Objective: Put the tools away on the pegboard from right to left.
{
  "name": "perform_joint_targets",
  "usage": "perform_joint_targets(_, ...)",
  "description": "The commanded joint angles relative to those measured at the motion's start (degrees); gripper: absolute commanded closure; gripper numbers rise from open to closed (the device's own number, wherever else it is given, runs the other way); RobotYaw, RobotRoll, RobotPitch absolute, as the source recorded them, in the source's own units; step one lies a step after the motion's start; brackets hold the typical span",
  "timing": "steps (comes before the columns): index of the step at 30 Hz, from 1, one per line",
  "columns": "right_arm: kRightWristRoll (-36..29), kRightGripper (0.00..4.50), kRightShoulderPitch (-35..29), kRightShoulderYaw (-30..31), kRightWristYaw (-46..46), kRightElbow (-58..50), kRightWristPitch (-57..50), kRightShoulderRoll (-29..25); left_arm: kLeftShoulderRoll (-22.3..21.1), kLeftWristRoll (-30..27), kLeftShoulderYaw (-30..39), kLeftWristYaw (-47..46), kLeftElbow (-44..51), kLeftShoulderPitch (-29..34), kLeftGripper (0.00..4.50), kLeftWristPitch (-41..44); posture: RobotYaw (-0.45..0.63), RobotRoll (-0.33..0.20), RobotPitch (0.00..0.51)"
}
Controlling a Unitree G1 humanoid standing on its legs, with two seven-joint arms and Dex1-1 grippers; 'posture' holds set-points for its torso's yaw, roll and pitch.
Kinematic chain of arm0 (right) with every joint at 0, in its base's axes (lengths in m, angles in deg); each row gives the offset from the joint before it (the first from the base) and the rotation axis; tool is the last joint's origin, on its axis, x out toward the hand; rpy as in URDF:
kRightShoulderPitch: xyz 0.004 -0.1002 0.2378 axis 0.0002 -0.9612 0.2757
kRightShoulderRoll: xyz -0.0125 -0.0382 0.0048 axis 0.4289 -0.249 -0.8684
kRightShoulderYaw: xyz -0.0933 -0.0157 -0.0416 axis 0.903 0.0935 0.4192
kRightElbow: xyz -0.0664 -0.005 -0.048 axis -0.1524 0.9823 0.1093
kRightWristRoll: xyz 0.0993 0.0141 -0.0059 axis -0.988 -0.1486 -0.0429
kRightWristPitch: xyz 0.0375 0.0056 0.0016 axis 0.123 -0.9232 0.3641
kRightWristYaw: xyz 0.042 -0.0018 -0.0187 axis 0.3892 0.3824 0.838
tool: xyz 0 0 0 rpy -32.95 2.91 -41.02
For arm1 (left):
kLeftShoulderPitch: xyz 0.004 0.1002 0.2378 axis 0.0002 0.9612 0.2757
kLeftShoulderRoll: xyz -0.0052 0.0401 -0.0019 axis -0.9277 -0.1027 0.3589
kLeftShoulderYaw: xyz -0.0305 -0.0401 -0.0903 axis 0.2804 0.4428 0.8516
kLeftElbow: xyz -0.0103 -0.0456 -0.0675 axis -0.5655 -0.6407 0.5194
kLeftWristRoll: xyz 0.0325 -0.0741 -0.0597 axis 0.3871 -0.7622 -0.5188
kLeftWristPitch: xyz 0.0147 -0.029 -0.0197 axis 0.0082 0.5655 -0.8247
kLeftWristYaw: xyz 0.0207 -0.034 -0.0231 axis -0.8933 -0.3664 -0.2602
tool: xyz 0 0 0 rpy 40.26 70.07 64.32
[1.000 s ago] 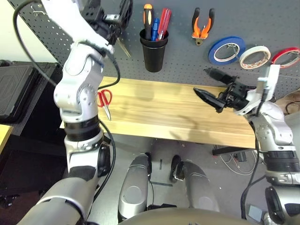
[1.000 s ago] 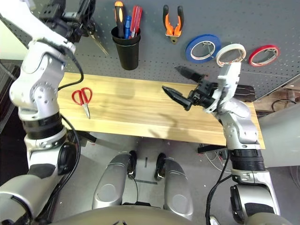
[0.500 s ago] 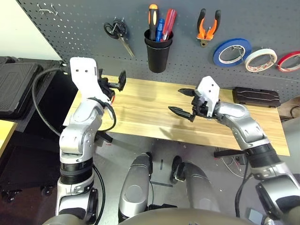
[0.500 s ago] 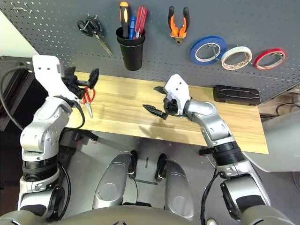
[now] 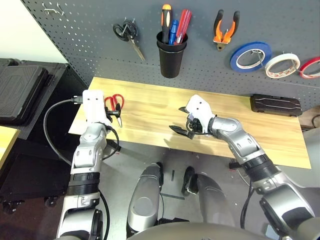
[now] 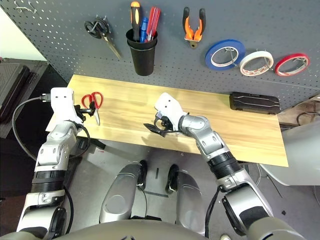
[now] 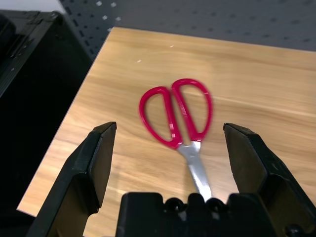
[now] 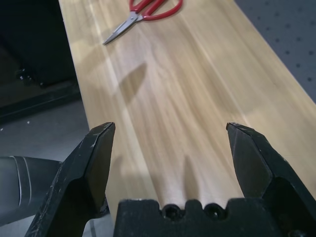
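Red scissors (image 7: 177,114) lie flat on the wooden worktop (image 5: 150,107) near its left end, handles toward the pegboard (image 5: 200,70), blades toward the front edge. The left end effector (image 7: 170,163) is still well above the worktop, fingers spread wide but not yet around the handles, gripping nothing. Near the middle of the worktop's front edge, the right end effector (image 5: 181,120) hangs with its fingers just as wide apart and empty, pointed left toward the scissors. Up on the pegboard, the white tape roll (image 5: 282,65) hangs between a blue roll (image 5: 251,56) and a red roll (image 5: 311,67), the pliers (image 5: 225,30) hang left of them, and the orange-handled screwdriver (image 5: 165,20) stands in the black cup (image 5: 170,57).
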Motion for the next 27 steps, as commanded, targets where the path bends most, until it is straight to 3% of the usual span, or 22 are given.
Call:
perform_joint_targets(1, 1.0, 0.00, -1.7, 1.0, -0.2, 0.0, -0.6, 0.0, 0.0, 1.2, 0.6, -0.7, -4.8, -0.3, 0.06, -2.5, 0.26, 0.000, 0.323)
perform_joint_targets(14, 2.4, 0.00, -3.2, 2.0, -1.6, -4.2, -4.0, 1.2, -1.2, 3.2, 1.8, -4.1, -22.9, -8.2, 0.06, -10.7, 0.22, 0.000, 0.370)
perform_joint_targets(27, 2.4, 0.00, -5.3, 1.5, -2.7, -9.2, -6.8, 0.3, -2.8, 4.2, 1.8, -8.1, -42.9, -17.4, 0.06, -19.9, 0.18, 0.000, 0.368)
